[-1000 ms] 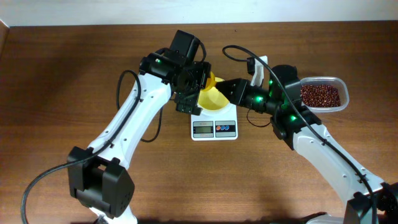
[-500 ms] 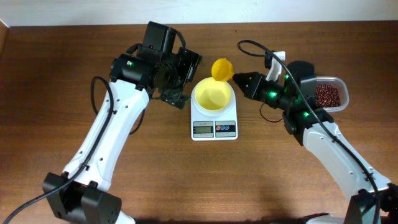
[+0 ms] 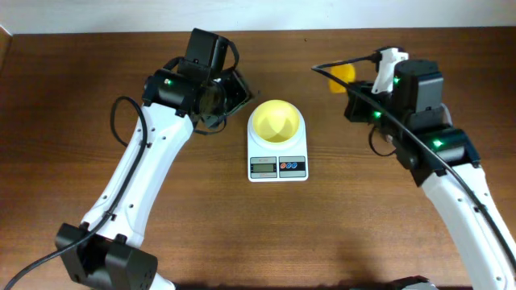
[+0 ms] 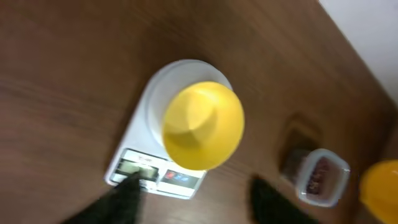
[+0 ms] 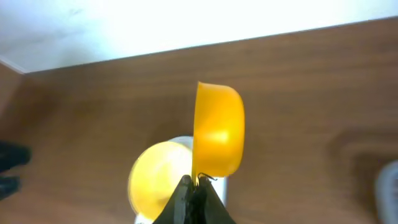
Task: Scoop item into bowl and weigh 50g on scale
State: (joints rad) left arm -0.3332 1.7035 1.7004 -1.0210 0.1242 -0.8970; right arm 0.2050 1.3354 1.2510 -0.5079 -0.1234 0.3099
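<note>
The pale-yellow bowl (image 3: 276,122) stands upright on the white scale (image 3: 278,167); its inside looks empty. My left gripper (image 3: 242,97) is open and empty just left of the bowl. In the left wrist view its fingers (image 4: 202,202) hang over the scale's (image 4: 155,173) front edge, below the bowl (image 4: 202,124). My right gripper (image 3: 355,89) is shut on the handle of a small yellow scoop (image 3: 345,78), held in the air right of the bowl. The right wrist view shows the scoop (image 5: 217,127) on edge above the jaws (image 5: 198,190). The beans (image 4: 320,173) show only in the left wrist view.
A clear plastic container (image 4: 311,190) holds the beans to the right of the scale; in the overhead view my right arm (image 3: 419,97) covers it. The brown wooden table (image 3: 81,121) ends at a white wall at the back.
My left gripper has pulled back left from the bowl, which sits level on the scale. My right gripper has carried the scoop right, away from the bowl.
</note>
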